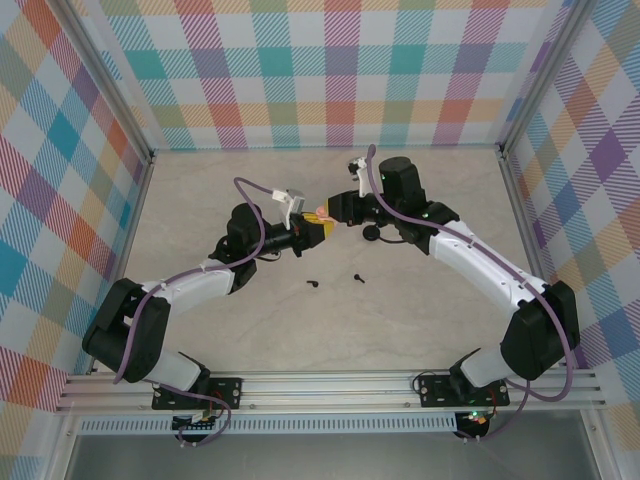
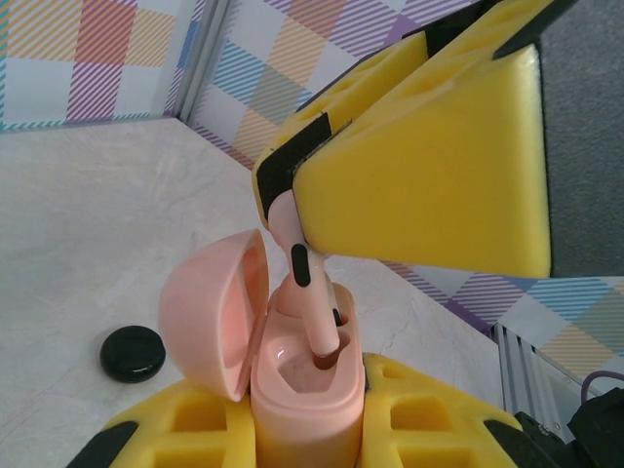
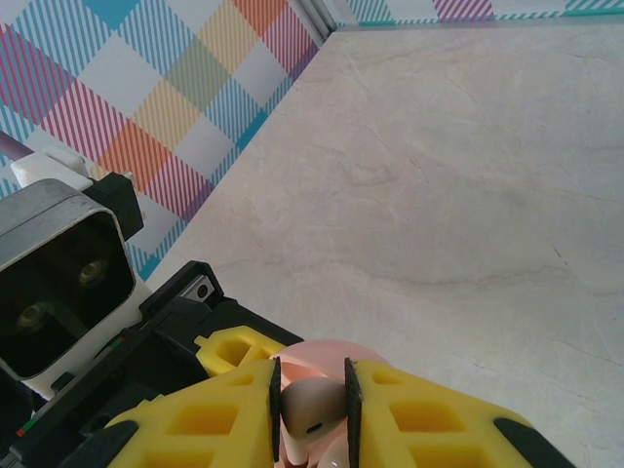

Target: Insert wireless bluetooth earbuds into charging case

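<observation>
Earbud (image 2: pixel 314 312) is seeming light, slick; right jaws are pinching its head. Left jaws are clamping the case (image 2: pixel 302 405).

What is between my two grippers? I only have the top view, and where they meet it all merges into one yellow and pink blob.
Observer: From the left wrist view, the left gripper holds a pink case upright and open.
Operator: And the other one?
Observer: The right gripper pinches a pink earbud by its head. The stem points down, with its tip inside the mouth of the case.
</observation>
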`<action>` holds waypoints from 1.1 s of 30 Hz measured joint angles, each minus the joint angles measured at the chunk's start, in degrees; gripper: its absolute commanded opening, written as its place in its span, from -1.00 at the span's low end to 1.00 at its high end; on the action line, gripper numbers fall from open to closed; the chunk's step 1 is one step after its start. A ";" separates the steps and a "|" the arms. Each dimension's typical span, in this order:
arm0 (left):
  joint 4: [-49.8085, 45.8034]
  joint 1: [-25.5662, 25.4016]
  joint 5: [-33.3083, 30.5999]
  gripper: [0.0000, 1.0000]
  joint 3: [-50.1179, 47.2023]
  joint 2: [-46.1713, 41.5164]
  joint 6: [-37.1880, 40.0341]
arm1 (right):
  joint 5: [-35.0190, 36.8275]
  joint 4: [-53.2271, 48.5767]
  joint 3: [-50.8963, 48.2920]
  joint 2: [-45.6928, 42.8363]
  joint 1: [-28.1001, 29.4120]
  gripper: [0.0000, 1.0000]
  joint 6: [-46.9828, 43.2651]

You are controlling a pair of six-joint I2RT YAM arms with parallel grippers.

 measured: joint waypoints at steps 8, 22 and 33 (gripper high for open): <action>-0.04 0.00 -0.61 -0.84 0.02 0.00 0.00 | -0.04 -1.03 -0.02 0.00 0.07 -0.49 -1.01; -0.90 0.00 -0.59 -0.84 0.24 0.00 0.02 | -0.02 -1.88 -0.02 0.00 0.46 -0.34 -2.08; -2.14 0.00 -0.55 -0.84 0.31 -0.07 0.50 | -0.02 -2.78 0.00 0.00 0.70 -0.19 -2.91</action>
